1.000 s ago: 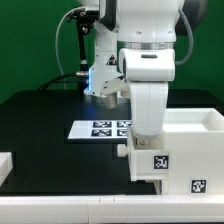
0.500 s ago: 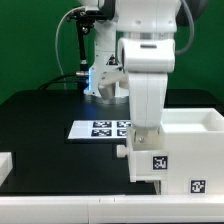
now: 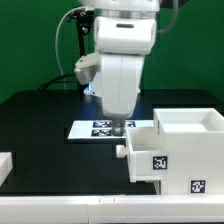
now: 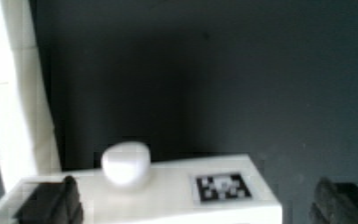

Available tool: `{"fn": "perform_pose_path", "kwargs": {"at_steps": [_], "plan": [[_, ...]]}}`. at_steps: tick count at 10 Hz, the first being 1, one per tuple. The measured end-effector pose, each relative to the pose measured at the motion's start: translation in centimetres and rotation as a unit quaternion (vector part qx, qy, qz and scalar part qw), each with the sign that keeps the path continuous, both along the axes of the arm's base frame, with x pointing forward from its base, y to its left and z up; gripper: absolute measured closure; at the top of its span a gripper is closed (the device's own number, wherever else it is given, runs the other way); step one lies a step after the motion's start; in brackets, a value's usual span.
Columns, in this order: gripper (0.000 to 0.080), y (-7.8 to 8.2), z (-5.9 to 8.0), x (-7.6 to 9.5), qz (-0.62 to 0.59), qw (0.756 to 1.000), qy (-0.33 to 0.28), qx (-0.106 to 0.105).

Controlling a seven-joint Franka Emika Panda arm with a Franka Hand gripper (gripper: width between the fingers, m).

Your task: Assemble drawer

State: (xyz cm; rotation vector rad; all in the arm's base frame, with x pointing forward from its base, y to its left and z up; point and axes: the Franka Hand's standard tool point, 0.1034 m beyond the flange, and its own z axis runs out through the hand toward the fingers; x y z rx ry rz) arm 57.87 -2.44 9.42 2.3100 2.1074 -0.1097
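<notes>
The drawer (image 3: pixel 150 156) is a shallow white tray with a black-and-white tag on its near face and a small round knob (image 3: pixel 121 152) on the end toward the exterior view's left. Its other end sits against or inside the taller white casing (image 3: pixel 196 140); I cannot tell which. My gripper (image 3: pixel 118 124) hangs open and empty just left of the drawer, over the black table. In the wrist view the drawer's end (image 4: pixel 176 185), with its knob (image 4: pixel 126 163) and a tag, lies between my dark fingertips (image 4: pixel 48 203). The gripper (image 4: pixel 201 205) touches nothing.
The marker board (image 3: pixel 92 128) lies flat on the black table behind the drawer. A small white block (image 3: pixel 5 166) sits at the exterior view's left edge. A white strip (image 4: pixel 5 90) runs along one side of the wrist view.
The arm has swung from above the drawer toward the exterior view's left and risen a little. The drawer and casing have not moved.
</notes>
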Motion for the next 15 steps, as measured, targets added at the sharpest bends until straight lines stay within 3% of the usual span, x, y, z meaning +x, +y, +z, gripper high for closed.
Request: {"fn": "perform_pose_path", "kwargs": {"at_steps": [2, 6, 12, 15], "plan": [[0.0151, -1.0, -0.8, -0.3, -0.008, 1.000, 0.004, 0.002], [0.0151, -0.4, -3.0, -2.4, -0.011, 1.000, 0.015, 0.007], [0.0151, 4.9, -3.3, -3.1, -0.037, 0.999, 0.009, 0.013], [0.0151, 5.4, -3.2, -3.2, -0.059, 0.998, 0.008, 0.009]]}}
